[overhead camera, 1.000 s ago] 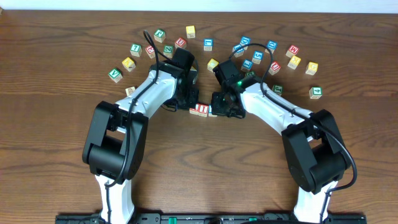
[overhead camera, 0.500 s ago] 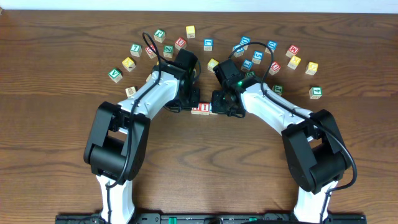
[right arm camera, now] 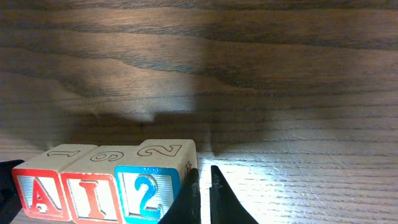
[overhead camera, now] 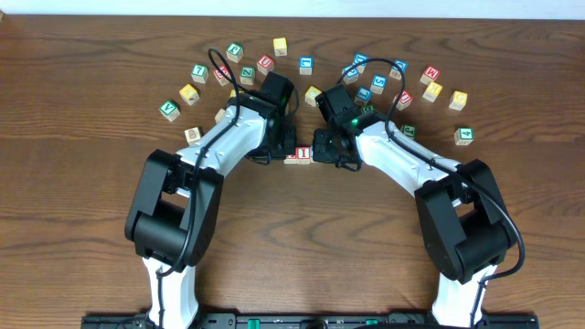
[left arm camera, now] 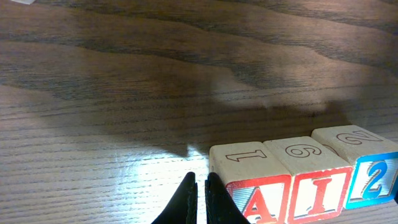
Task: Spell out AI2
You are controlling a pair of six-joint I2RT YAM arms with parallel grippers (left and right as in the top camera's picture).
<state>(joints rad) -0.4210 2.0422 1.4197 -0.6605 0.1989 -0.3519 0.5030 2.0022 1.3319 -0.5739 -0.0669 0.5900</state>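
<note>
Left wrist view: the left gripper, fingers all but closed and holding nothing, sits just beside the A block. The I block and 2 block follow it in a touching row. The right gripper, likewise nearly closed and empty, stands just beside the 2 block.

Risk: a sideways drift on withdrawal could nudge an end block and skew the row.

The wooden table is dark, grained and glare-lit. Spare blocks lie scattered beyond. No room visible.

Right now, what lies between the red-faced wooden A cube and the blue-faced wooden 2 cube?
The red-faced wooden I cube, touching both, in the left wrist view.
</note>
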